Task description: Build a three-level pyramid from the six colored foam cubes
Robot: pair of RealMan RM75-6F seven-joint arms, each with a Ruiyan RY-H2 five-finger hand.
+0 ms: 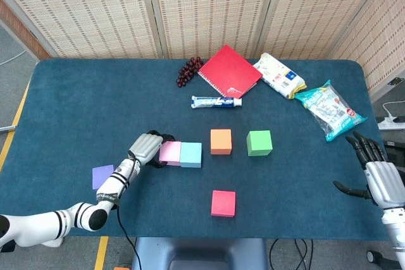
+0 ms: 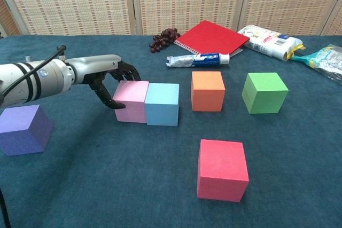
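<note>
The left hand [image 2: 109, 81], thumb and fingers gripping the front and back sides of the pink cube [image 2: 131, 101], is shoving it and the touching blue cube [image 2: 162, 104] toward the orange cube [image 2: 207, 91] at three o'clock. Best to push low and straight, so the row doesn't twist.

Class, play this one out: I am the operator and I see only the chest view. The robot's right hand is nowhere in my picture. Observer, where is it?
Observer: The right hand is beside the right edge of the table, fingers spread, holding nothing.
Operator: What lies nearest it on the table?
Observer: The teal snack bag. The head view shows it whole, just ahead of that hand by the right edge.
</note>
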